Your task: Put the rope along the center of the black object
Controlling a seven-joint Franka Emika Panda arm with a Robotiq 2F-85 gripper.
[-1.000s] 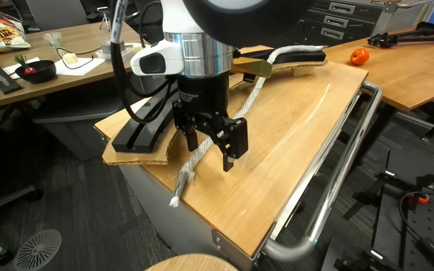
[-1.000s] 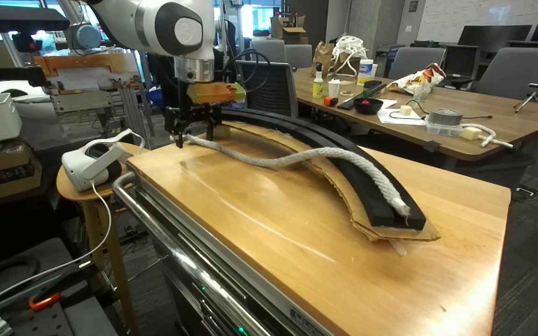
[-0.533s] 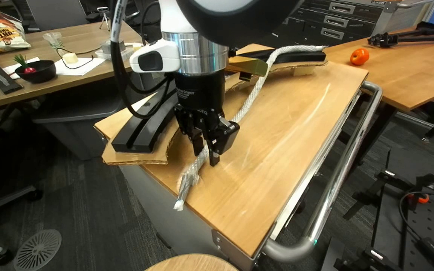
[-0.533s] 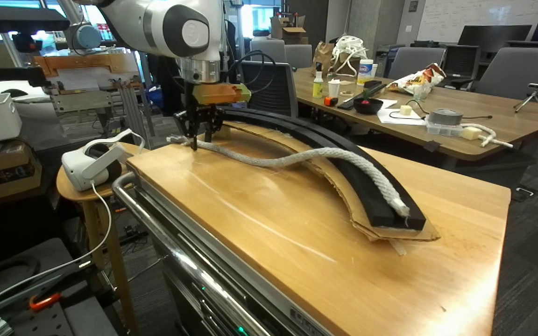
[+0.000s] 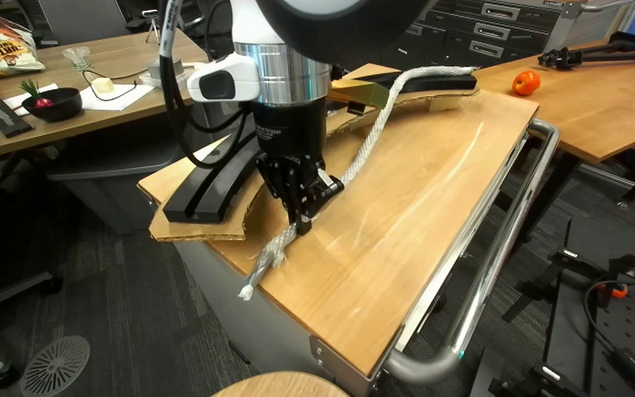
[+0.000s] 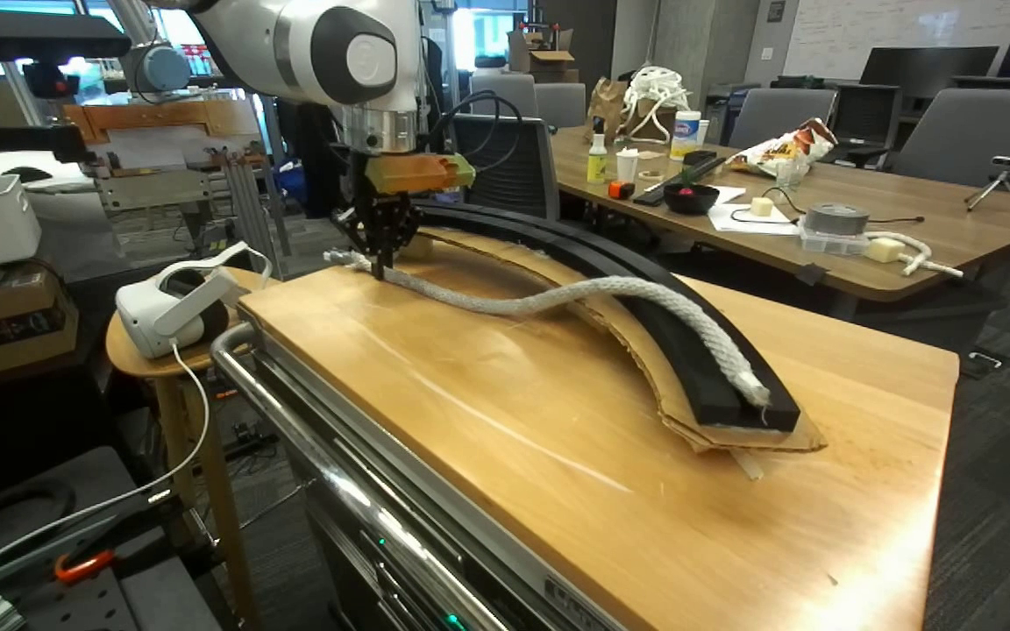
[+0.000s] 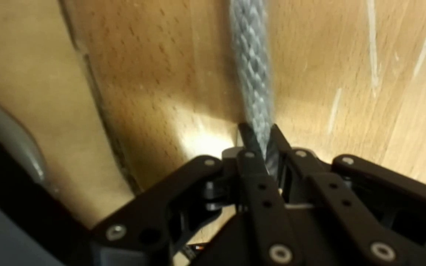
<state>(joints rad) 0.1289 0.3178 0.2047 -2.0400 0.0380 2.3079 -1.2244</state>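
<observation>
A pale grey-white rope (image 5: 370,138) runs in a wavy line across the wooden tabletop. One end part lies on top of the black object (image 6: 685,372), a curved grooved track, at its end; the middle stretch sits off the track on the wood. The rope's taped end pokes past the table edge in an exterior view (image 5: 257,270). My gripper (image 5: 300,225) points down close to that taped end and is shut on the rope, beside the track's other end. In the wrist view, the rope (image 7: 253,62) passes between the fingertips of the gripper (image 7: 260,127).
Cardboard (image 6: 628,342) lies under the track and juts out along its inner side. A metal rail (image 5: 494,275) borders the wooden table (image 5: 405,231). A stool with a white headset (image 6: 172,307) stands close to the table in an exterior view.
The jaws have gone from wide apart to pinching the rope. The arm has shifted slightly toward the track, and the rope's taped end has moved a little.
</observation>
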